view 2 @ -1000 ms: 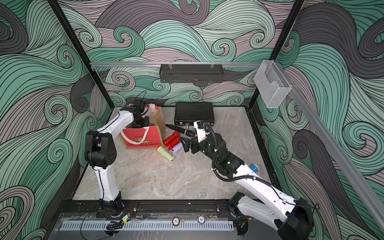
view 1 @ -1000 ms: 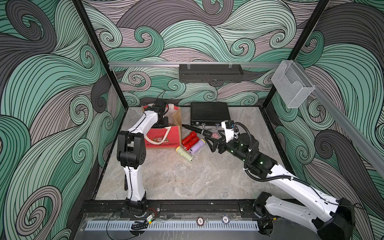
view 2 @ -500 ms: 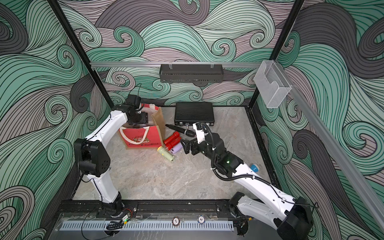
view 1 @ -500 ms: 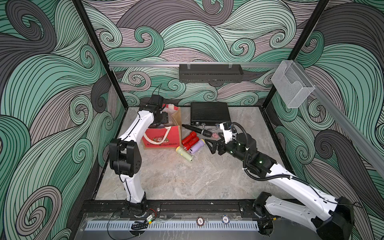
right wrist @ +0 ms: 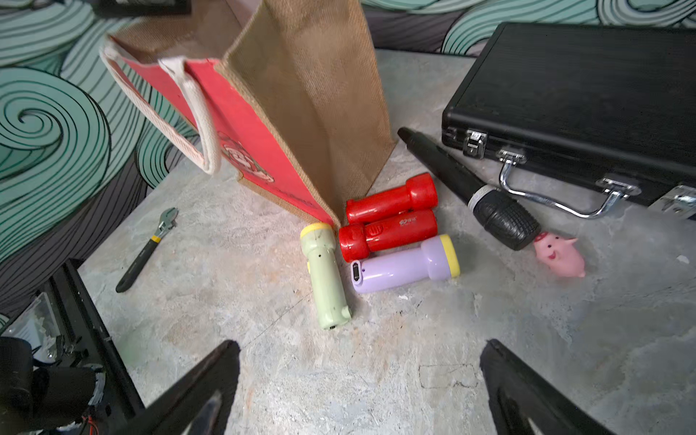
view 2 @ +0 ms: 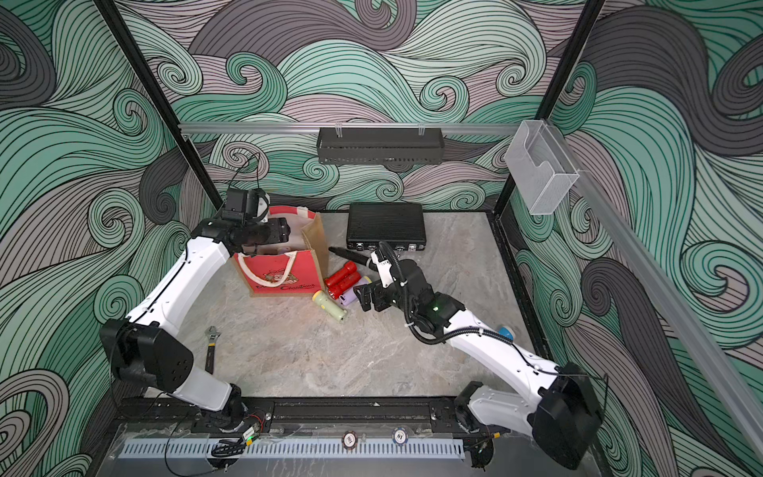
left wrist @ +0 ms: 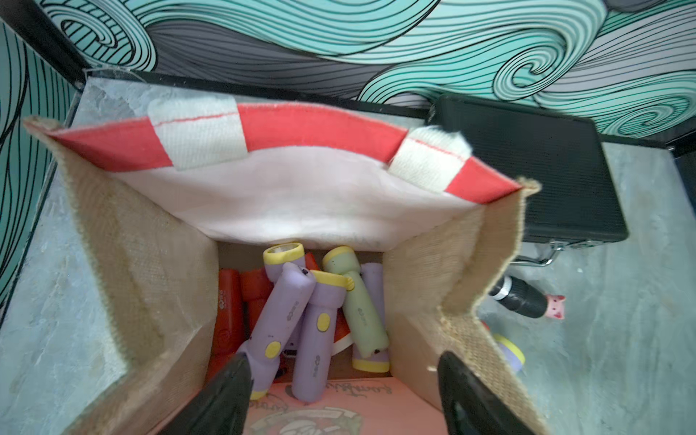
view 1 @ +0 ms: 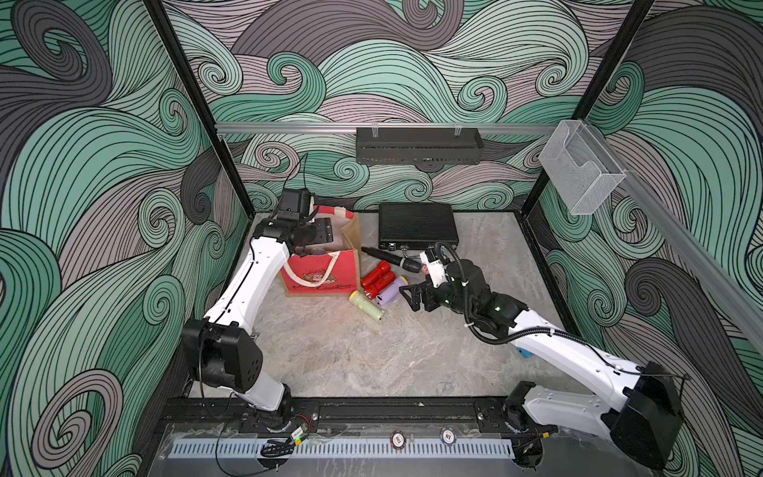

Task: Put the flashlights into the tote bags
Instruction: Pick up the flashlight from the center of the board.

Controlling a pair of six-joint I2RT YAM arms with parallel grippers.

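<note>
In both top views we see the tote bag [view 1: 320, 276] standing upright toward the back left of the table [view 1: 351, 359], with the left end effector [view 1: 313, 239] hanging over its open mouth. Four flashlights [view 1: 382, 285] lie on the table just beside the bag's right side. The right end effector [view 1: 413, 298] hangs well above the table near them, spread open and touching none. A black case [view 1: 417, 225] rests behind, a black stick [view 1: 386, 259] lies between case and flashlights, and in a top view a wrench [view 2: 211, 347] lies near the left arm. From the left wrist we look down into the bag: lilac, pale green and red flashlights are heaped on its bottom, and the two fingers [left wrist: 229, 388] stand well apart above them with nothing between, so this end effector is released. From the right wrist we see wide, empty fingers over bare table. Beyond them a pale green flashlight [right wrist: 325, 282], a lilac flashlight [right wrist: 405, 263] and two red flashlights [right wrist: 391, 233] lie at the bag's corner, with a pink pig [right wrist: 559, 260] at the stick's head.
</note>
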